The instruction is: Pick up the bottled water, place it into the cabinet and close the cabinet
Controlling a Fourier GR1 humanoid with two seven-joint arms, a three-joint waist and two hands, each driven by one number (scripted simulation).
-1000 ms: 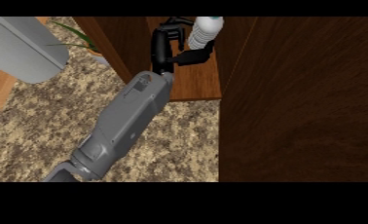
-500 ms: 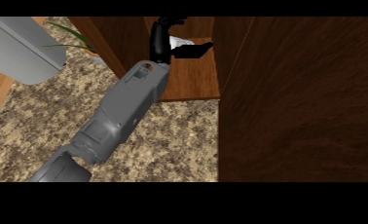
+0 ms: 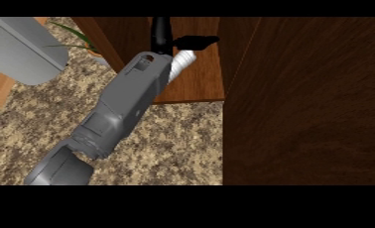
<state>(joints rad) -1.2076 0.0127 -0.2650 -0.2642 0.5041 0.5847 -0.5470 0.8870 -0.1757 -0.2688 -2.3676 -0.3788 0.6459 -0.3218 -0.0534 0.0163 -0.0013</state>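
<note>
Head view: one grey forearm (image 3: 124,103) came in from the lower left edge and ran up and right into the open brown wooden cabinet (image 3: 201,85). The black left hand (image 3: 161,32) was inside the cabinet opening, above its shelf board, with one black digit sticking out to the right. The white plastic bottled water (image 3: 181,63) was inside the cabinet, over the shelf board. It was tilted, touching the wrist end of the forearm, with its top just under that digit. Whether the hand was grasping the bottle or had let go could not be told. The dark brown wooden cabinet door (image 3: 300,113) stood open at the cabinet's right. A speckled beige granite counter (image 3: 176,142) lay in front of the cabinet. A green leafy plant (image 3: 73,38) was just left of the cabinet, and a grey rounded object (image 3: 29,48) was further left of it. The right hand was not in view.
</note>
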